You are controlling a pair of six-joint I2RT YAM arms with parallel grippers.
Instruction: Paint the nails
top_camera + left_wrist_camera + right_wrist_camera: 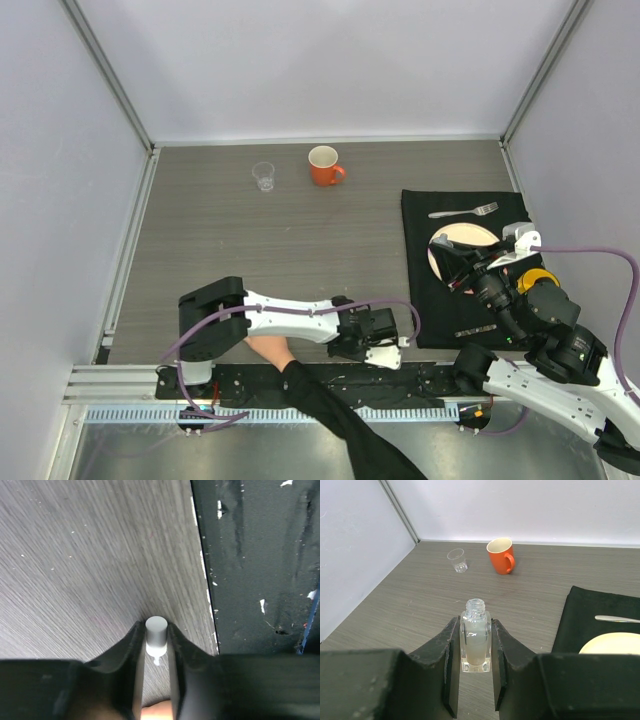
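Down at the near edge, left gripper [156,626] clamps the brush cap [156,632] beside the hand [272,350], nails hidden under the arm. Right gripper [475,622] squeezes the open bottle [476,645]. Looks like the painting stage; next, bristles go gently onto a nail.

Grey table [250,260]: mug [324,165], cup [264,176], black mat [420,270]

Cup [263,176] left of mug [323,165] (far edge); fork [463,211] behind plate [462,236], both on mat [425,310], rt side.

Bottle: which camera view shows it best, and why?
Right wrist view: the open clear bottle stands upright, clamped in the right gripper, close and central. In the top view the gripper hides it; the left wrist view misses it.
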